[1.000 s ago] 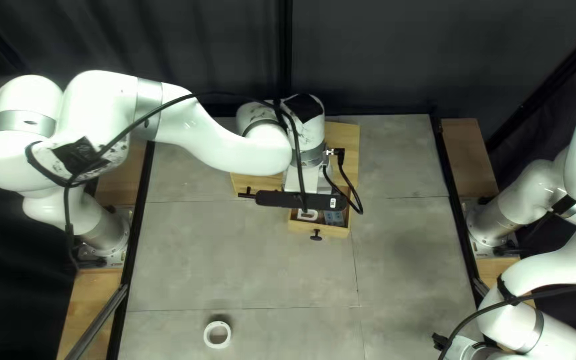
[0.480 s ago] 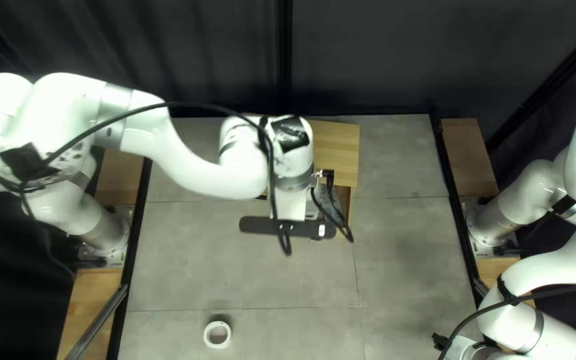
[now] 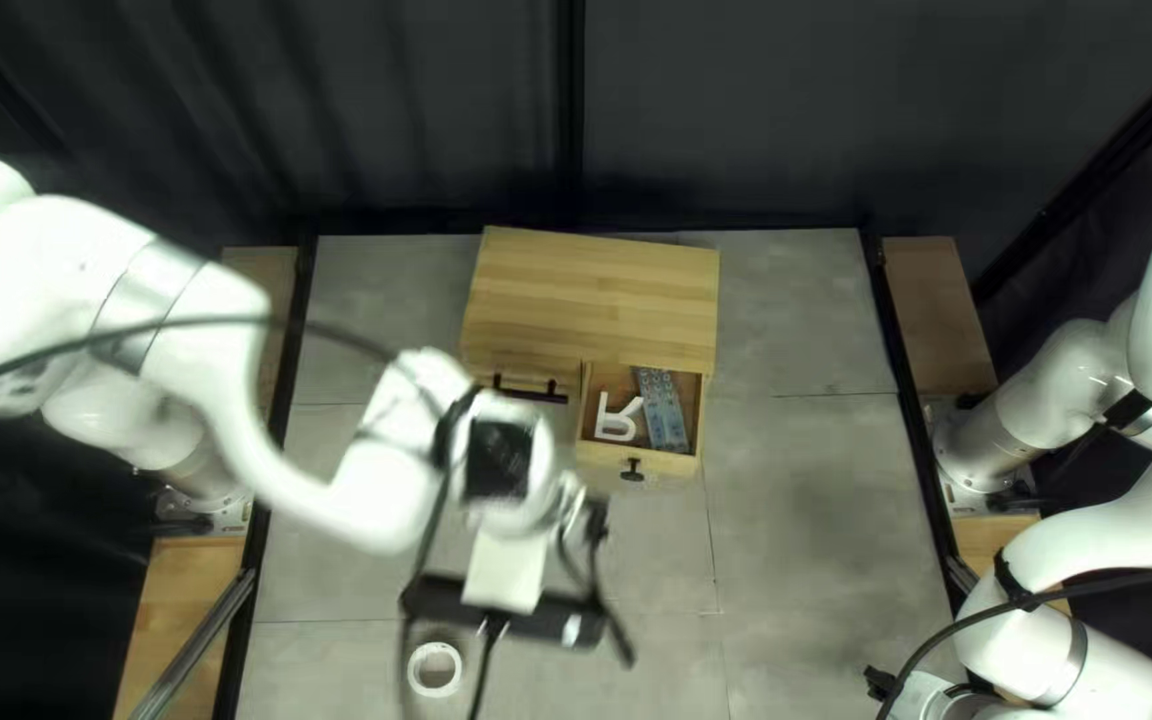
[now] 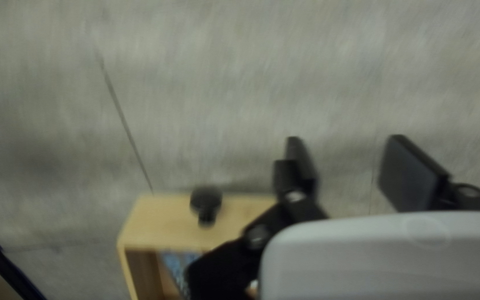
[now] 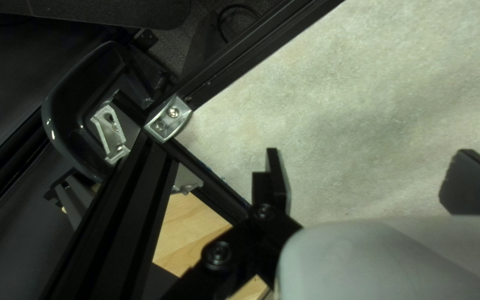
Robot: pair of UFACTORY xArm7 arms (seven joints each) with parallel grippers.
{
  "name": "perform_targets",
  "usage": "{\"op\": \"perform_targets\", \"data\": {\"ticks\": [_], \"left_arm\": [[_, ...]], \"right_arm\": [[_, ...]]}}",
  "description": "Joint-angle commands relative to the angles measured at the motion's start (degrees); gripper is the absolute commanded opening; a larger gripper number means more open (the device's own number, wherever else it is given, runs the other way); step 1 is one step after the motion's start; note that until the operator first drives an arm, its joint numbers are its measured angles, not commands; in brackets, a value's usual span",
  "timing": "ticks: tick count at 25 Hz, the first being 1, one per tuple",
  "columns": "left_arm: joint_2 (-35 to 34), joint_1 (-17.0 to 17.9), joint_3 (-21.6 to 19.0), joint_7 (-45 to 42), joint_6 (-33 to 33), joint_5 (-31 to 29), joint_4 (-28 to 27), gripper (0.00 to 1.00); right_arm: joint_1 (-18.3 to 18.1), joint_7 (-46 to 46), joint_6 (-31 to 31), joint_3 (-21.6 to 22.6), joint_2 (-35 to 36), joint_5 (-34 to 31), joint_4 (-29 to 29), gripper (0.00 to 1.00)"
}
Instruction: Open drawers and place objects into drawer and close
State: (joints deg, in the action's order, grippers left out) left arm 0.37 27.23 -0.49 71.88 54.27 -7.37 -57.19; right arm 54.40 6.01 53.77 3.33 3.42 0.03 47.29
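1. Drawer (image 3: 672, 463) stands open at the right of the wooden cabinet's (image 3: 596, 300) front, its black knob (image 3: 632, 471) toward the bench's (image 3: 816, 534) near edge; the cabinet sits by the far edge.
2. Inside lie a white letter-shaped piece (image 3: 616, 436), on the left, and a speckled blue-grey strip (image 3: 663, 407), beside it.
3. A white ring (image 3: 434, 692) rests near the bench's near edge, toward its left corner.
4. The left gripper (image 3: 504, 571) is released, fingers well apart; its wrist view has the drawer's front beside them.
5. The right gripper (image 3: 920, 696), by the bench's near right corner, is released too, fingers spread wide.
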Motion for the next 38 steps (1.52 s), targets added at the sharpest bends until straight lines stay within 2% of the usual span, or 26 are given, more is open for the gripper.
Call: {"op": "perform_targets", "data": {"ticks": [1,3,8,19,38], "left_arm": [[2.2,2.0,-1.9,-2.5,-1.9,-0.3,0.5,1.00],[3.1,2.3,-2.3,-2.4,-3.1,0.9,1.1,1.00],[3.9,2.6,-3.2,-2.1,-9.8,5.7,7.0,1.00],[2.0,3.7,-4.8,-4.6,-18.4,13.0,16.6,1.00],[4.9,4.9,-6.2,-6.7,-26.9,15.9,20.8,1.00]], "right_arm": [[0.0,0.0,0.0,0.0,0.0,0.0,0.0,1.00],[0.0,0.0,0.0,0.0,0.0,0.0,0.0,1.00],[0.0,0.0,0.0,0.0,0.0,0.0,0.0,1.00],[0.0,0.0,0.0,0.0,0.0,0.0,0.0,1.00],[0.0,0.0,0.0,0.0,0.0,0.0,0.0,1.00]]}}
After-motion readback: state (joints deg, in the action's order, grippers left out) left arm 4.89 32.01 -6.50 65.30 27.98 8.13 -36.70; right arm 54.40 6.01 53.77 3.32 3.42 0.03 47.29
